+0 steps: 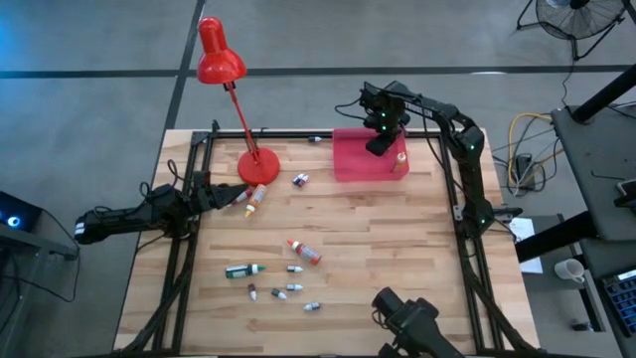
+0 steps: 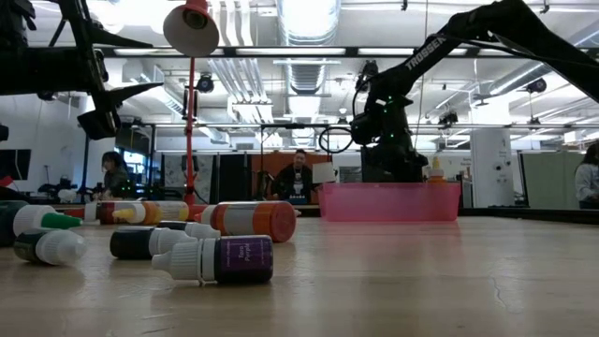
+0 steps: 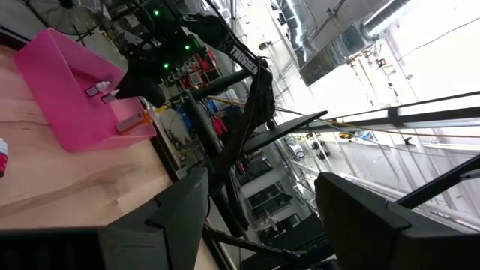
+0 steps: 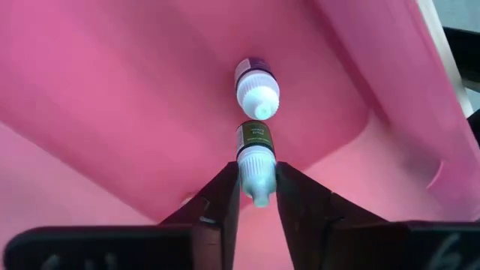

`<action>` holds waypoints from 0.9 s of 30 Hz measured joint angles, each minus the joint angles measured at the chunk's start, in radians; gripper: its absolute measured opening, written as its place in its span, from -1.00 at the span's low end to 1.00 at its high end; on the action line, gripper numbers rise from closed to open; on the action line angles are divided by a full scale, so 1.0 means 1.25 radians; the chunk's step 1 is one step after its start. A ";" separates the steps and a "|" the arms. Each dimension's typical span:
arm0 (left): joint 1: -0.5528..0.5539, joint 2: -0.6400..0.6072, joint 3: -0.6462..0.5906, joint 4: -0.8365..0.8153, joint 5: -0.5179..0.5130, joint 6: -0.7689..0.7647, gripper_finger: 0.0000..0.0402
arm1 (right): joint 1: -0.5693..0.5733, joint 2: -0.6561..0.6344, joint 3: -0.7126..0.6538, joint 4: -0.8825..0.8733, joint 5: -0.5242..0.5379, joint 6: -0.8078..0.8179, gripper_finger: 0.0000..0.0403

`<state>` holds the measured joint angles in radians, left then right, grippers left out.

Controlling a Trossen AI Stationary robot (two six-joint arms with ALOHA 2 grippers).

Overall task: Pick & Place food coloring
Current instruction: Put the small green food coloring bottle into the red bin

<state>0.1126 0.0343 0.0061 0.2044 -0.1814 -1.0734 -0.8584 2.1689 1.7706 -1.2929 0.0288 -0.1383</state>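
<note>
Overhead, right gripper above pink tray — only its wrist view shows fingers narrowly flanking a small bottle

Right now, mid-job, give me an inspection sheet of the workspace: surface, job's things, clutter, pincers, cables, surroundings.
Surface: wooden table, dark frame round it.
Job's things: about ten food coloring bottles lying loose on the wood; pink tray at the far right holds at least three more, one standing at its right edge.
Clutter: red desk lamp, base on the table's far left.
Pincers: right pincer over the tray, a white-capped bottle between its fingers, grip or release not clear; left pincer open, raised beside the lamp base, holding nothing.
Cables: yellow cables on the floor, right of the table.
Surroundings: people seated behind the table; fan at far right.
</note>
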 joint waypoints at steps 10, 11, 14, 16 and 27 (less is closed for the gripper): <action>0.000 0.000 0.000 0.000 0.000 0.000 0.10 | 0.000 0.000 0.000 0.002 0.000 0.000 -0.32; 0.000 0.000 0.000 0.000 0.000 0.000 0.10 | 0.000 0.000 0.000 0.000 0.000 0.004 -0.30; 0.000 0.000 0.000 0.000 0.000 0.000 0.10 | 0.000 -0.001 0.006 -0.011 0.000 0.010 -0.26; 0.000 0.000 0.000 0.000 0.000 0.000 0.10 | 0.000 -0.006 0.011 -0.024 -0.002 0.011 -0.24; 0.000 0.000 0.000 0.000 0.000 0.000 0.10 | 0.013 -0.066 0.088 -0.049 -0.112 0.028 -0.21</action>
<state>0.1126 0.0343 0.0061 0.2043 -0.1814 -1.0735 -0.8421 2.0864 1.8810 -1.3540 -0.1110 -0.1036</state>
